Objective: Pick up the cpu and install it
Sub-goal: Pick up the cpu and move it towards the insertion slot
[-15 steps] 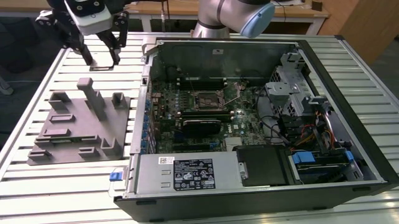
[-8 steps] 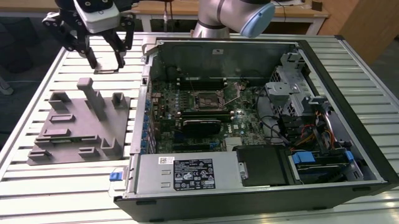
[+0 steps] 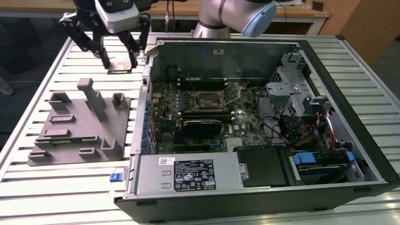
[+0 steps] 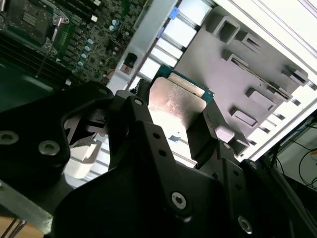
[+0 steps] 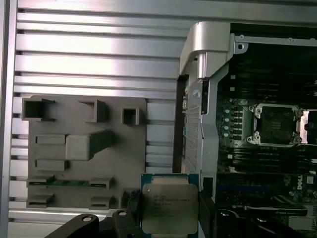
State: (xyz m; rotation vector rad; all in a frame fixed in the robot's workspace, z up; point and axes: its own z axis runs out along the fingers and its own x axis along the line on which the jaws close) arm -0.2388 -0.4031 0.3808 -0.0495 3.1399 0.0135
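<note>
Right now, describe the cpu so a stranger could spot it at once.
Find the open case on the slatted table, then the grey tray on the exterior view's left. The gripper past that tray holds the cpu: a flat square chip with a silvery top, unlike the black socket in the case.

Between hand and socket: case wall.

A robotics lab or test workshop, by the exterior view; a bench of ribbed aluminium slats carries an opened desktop computer, its green circuit board bare; at nine o'clock of it lies a grey moulded parts holder; at twelve o'clock rises a silver robot arm; a wooden desk stands behind.
</note>
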